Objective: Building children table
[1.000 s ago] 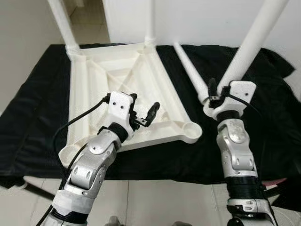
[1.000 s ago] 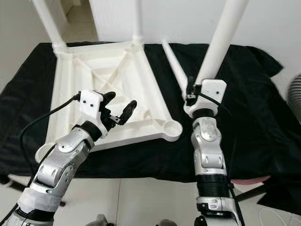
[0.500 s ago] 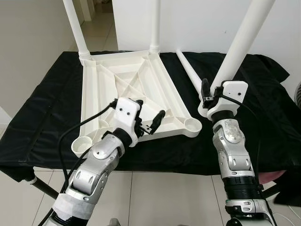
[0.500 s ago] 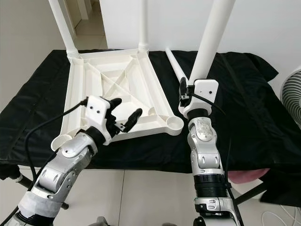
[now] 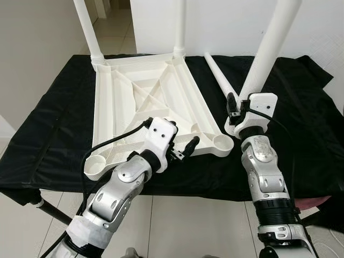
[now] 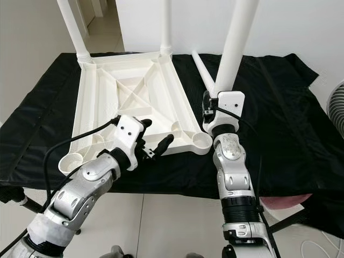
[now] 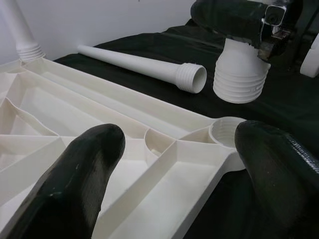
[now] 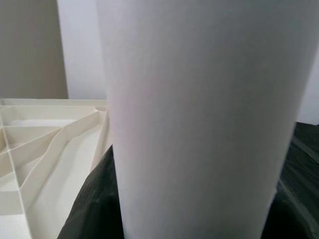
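A white plastic table top (image 5: 137,102) lies upside down on a black cloth, with two legs (image 5: 87,29) standing in its far corners. My right gripper (image 5: 235,110) is shut on a third white leg (image 5: 267,45), held upright with its threaded end (image 7: 242,74) just right of the empty near-right socket (image 5: 221,142). A fourth leg (image 5: 219,75) lies loose on the cloth beside the top. My left gripper (image 5: 180,148) is open over the top's near edge, its fingers (image 7: 79,169) just left of that socket (image 7: 225,130).
The black cloth (image 5: 48,134) covers a low table whose near edge is just below the top. An empty socket (image 5: 92,163) is at the top's near-left corner. A fan (image 6: 336,105) stands at far right; tiled floor lies below.
The camera has shifted. My left gripper has moved right along the top's near edge toward the near-right socket. The right gripper keeps the leg upright, a little closer to that socket.
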Robot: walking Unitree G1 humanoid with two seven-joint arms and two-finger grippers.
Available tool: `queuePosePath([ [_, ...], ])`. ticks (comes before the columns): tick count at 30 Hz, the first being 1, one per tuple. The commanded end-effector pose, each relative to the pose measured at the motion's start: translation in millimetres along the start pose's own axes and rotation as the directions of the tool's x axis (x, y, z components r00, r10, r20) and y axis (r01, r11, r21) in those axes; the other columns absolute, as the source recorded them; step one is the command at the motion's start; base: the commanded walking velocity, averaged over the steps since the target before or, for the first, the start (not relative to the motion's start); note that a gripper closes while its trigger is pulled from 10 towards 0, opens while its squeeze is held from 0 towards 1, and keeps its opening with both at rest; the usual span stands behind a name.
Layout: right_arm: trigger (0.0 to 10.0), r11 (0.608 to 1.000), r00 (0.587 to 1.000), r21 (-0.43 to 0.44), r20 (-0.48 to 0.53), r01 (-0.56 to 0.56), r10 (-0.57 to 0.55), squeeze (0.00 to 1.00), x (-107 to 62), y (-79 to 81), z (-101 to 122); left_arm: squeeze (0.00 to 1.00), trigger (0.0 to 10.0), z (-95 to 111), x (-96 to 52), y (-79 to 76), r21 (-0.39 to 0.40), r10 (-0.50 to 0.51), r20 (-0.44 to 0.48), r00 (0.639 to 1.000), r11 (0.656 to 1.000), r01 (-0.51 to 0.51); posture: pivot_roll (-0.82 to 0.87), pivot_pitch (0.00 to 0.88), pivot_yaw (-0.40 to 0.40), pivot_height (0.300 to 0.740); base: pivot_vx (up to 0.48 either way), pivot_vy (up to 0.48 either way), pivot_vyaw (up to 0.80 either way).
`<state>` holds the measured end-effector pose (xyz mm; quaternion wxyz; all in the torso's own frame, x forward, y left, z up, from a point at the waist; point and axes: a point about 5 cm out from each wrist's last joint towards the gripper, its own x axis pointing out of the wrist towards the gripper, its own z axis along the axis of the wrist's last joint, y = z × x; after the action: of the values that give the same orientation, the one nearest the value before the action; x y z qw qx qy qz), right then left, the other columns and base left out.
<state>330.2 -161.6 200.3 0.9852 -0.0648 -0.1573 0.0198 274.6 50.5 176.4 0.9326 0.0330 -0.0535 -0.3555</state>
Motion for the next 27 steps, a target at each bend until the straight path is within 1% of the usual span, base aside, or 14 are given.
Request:
queuePosePath([
  [1, 10.0, 1.000, 1.000, 0.000, -0.003, -0.020, 0.020, 0.00, 2.1, 4.0, 1, 0.00, 10.0, -2, -1.0, -9.4, 0.000, -0.180, -0.021, 0.984, 0.984, 0.180, -0.10, 0.053, 0.051, 0.740, 0.000, 0.000, 0.00],
  [6, 10.0, 0.999, 0.999, -0.007, -0.004, -0.043, 0.043, 0.00, 3.2, 6.0, -1, 0.00, 10.0, -1, -2.1, -14.1, 0.001, -0.222, -0.027, 0.975, 0.975, 0.223, -0.10, 0.050, 0.050, 0.740, 0.000, 0.000, 0.00],
  [7, 10.0, 0.998, 0.998, -0.005, -0.006, -0.058, 0.058, 0.00, 3.9, 7.9, -2, 0.00, 10.0, -2, -2.7, -17.2, 0.001, -0.249, -0.039, 0.968, 0.968, 0.249, -0.10, 0.048, 0.047, 0.740, 0.000, 0.000, 0.00],
  [8, 10.0, 0.998, 0.998, -0.005, -0.006, -0.058, 0.058, 0.00, 3.9, 7.9, -2, 0.00, 10.0, -2, -2.7, -17.2, 0.001, -0.249, -0.039, 0.968, 0.968, 0.249, -0.10, 0.048, 0.047, 0.740, 0.000, 0.000, 0.00],
  [10, 10.0, 0.997, 0.997, -0.001, -0.022, -0.080, 0.080, 0.00, 3.3, 12.6, -6, 0.00, 10.0, -8, -3.1, -20.6, 0.021, -0.277, -0.082, 0.957, 0.960, 0.279, -0.09, 0.042, 0.043, 0.740, 0.000, 0.000, 0.00],
  [11, 10.0, 0.997, 0.997, -0.001, -0.022, -0.080, 0.080, 0.00, 3.3, 12.6, -6, 0.00, 10.0, -8, -3.1, -20.6, 0.021, -0.277, -0.082, 0.957, 0.960, 0.279, -0.09, 0.042, 0.043, 0.740, 0.000, 0.000, 0.00],
  [12, 10.0, 0.996, 0.995, 0.003, -0.036, -0.094, 0.094, 0.00, 1.6, 15.3, -10, 0.00, 10.0, -10, -2.8, -20.9, 0.026, -0.279, -0.099, 0.955, 0.959, 0.283, -0.09, 0.042, 0.043, 0.740, 0.000, 0.000, 0.00],
  [14, 10.0, 0.996, 0.995, 0.003, -0.036, -0.094, 0.094, 0.00, 1.6, 15.3, -10, 0.00, 10.0, -10, -2.8, -20.9, 0.026, -0.279, -0.099, 0.955, 0.959, 0.283, -0.09, 0.042, 0.043, 0.740, 0.000, 0.000, 0.00],
  [17, 10.0, 0.992, 0.989, 0.016, -0.076, -0.123, 0.124, 0.00, -5.7, 20.0, -22, 0.00, 10.0, -13, -3.4, -23.2, 0.036, -0.291, -0.127, 0.948, 0.954, 0.298, -0.10, 0.042, 0.040, 0.740, 0.000, 0.000, 0.00],
  [20, 10.0, 0.993, 0.989, 0.018, -0.090, -0.120, 0.121, 0.00, -8.5, 19.2, -26, 0.00, 10.0, -15, -3.9, -24.3, 0.039, -0.294, -0.133, 0.946, 0.953, 0.302, -0.10, 0.039, 0.037, 0.740, 0.000, 0.000, 0.00],
  [22, 10.0, 0.994, 0.987, 0.029, -0.120, -0.108, 0.111, 0.00, -13.6, 16.8, -35, 0.00, 10.0, -16, -4.5, -25.6, 0.037, -0.297, -0.138, 0.945, 0.952, 0.305, -0.10, 0.036, 0.037, 0.740, 0.000, 0.000, 0.00],
  [24, 10.0, 0.994, 0.987, 0.029, -0.120, -0.108, 0.111, 0.00, -13.6, 16.8, -35, 0.00, 10.0, -16, -4.5, -25.6, 0.037, -0.297, -0.138, 0.945, 0.952, 0.305, -0.10, 0.036, 0.037, 0.740, 0.000, 0.000, 0.00],
  [27, 10.0, 0.994, 0.983, 0.048, -0.155, -0.094, 0.100, 0.00, -19.0, 14.1, -46, 0.00, 10.0, -16, -4.9, -26.3, 0.032, -0.300, -0.139, 0.944, 0.951, 0.307, -0.10, 0.031, 0.035, 0.740, 0.000, 0.000, 0.00],
])
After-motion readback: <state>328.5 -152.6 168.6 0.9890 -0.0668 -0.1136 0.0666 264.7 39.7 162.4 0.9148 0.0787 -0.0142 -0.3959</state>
